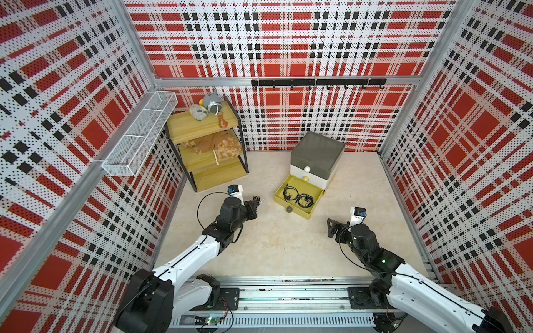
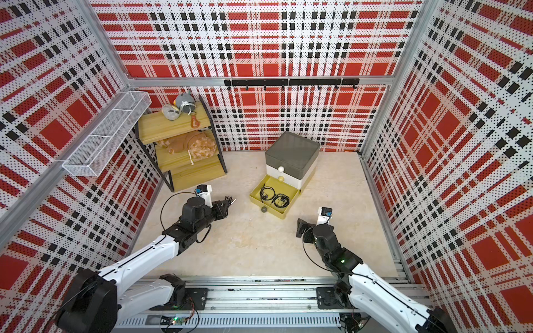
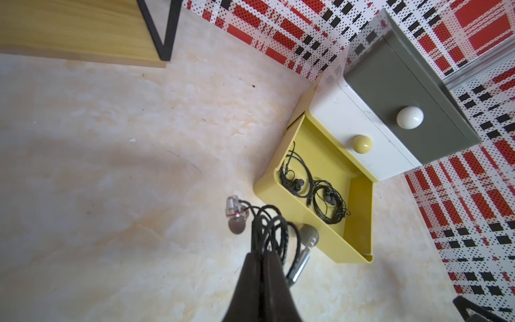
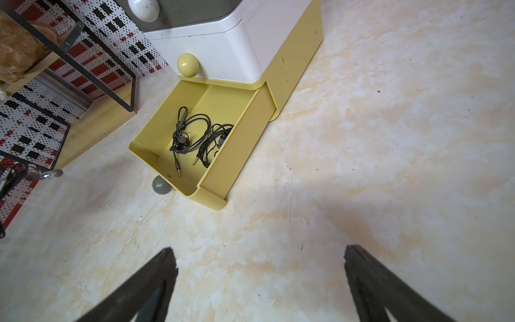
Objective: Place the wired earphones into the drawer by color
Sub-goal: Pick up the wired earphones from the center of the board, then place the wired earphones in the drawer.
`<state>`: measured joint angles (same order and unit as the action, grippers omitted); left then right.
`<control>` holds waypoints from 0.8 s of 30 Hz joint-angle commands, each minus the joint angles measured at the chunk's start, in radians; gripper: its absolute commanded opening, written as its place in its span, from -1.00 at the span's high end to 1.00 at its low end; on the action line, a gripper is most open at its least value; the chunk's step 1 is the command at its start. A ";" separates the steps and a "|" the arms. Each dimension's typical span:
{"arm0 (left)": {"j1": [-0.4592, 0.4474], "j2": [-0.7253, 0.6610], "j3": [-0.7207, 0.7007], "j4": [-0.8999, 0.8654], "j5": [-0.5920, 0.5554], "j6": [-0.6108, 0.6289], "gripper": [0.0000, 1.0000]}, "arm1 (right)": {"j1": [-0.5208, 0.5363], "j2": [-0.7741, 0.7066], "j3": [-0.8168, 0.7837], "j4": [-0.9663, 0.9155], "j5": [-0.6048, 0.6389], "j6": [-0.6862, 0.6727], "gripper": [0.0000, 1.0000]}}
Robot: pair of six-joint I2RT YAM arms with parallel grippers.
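Note:
The drawer [image 1: 317, 157] cabinet stands near the back wall, its grey and white tiers closed. Its mustard bottom drawer [image 1: 310, 212] is pulled out, grey knob [image 1: 288, 210] facing forward. Two black wired earphones [image 1: 290, 193] [image 1: 305, 200] lie coiled inside, also seen in the right wrist view [image 4: 192, 139]. My left gripper [image 1: 254, 202] [image 3: 263, 255] hovers left of the open drawer, shut on a third black earphones bundle [image 3: 269, 223] with earbud and jack plug dangling. My right gripper [image 1: 330, 227] [image 4: 260, 258] sits open and empty, in front of the drawer and to its right.
A yellow wooden rack [image 1: 202, 176] with plush toys stands at the back left. A white wire basket [image 1: 138, 135] hangs on the left wall, and a black hook rail [image 1: 317, 82] runs along the back wall. Pale marble floor [image 1: 274, 245] lies between the arms.

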<state>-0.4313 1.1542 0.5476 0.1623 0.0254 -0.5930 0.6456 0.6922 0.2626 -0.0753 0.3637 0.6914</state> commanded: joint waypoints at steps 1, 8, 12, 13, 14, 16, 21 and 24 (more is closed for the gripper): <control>-0.041 0.060 0.069 0.074 -0.003 0.015 1.00 | -0.003 0.002 -0.011 0.033 0.006 -0.015 -1.00; -0.108 0.223 0.184 0.130 -0.009 0.004 1.00 | -0.002 -0.010 -0.020 0.028 0.019 -0.030 -1.00; -0.134 0.312 0.248 0.162 -0.005 -0.005 1.00 | -0.002 -0.019 -0.027 0.026 0.025 -0.035 -1.00; -0.138 0.332 0.263 0.167 -0.002 -0.007 1.00 | -0.002 -0.022 -0.030 0.026 0.024 -0.035 -1.00; -0.146 0.355 0.283 0.173 0.000 -0.008 1.00 | -0.002 -0.022 -0.033 0.028 0.029 -0.033 -1.00; -0.157 0.398 0.318 0.175 0.004 -0.011 1.00 | -0.003 -0.026 -0.039 0.032 0.027 -0.033 -1.00; -0.180 0.499 0.408 0.177 0.017 -0.013 1.00 | -0.003 -0.031 -0.046 0.025 0.035 -0.037 -1.00; -0.191 0.547 0.448 0.179 0.020 -0.018 1.00 | -0.002 -0.040 -0.045 0.013 0.036 -0.043 -1.00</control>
<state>-0.6094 1.6669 0.9535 0.3122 0.0299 -0.6041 0.6456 0.6689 0.2256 -0.0578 0.3836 0.6651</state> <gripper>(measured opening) 0.066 0.999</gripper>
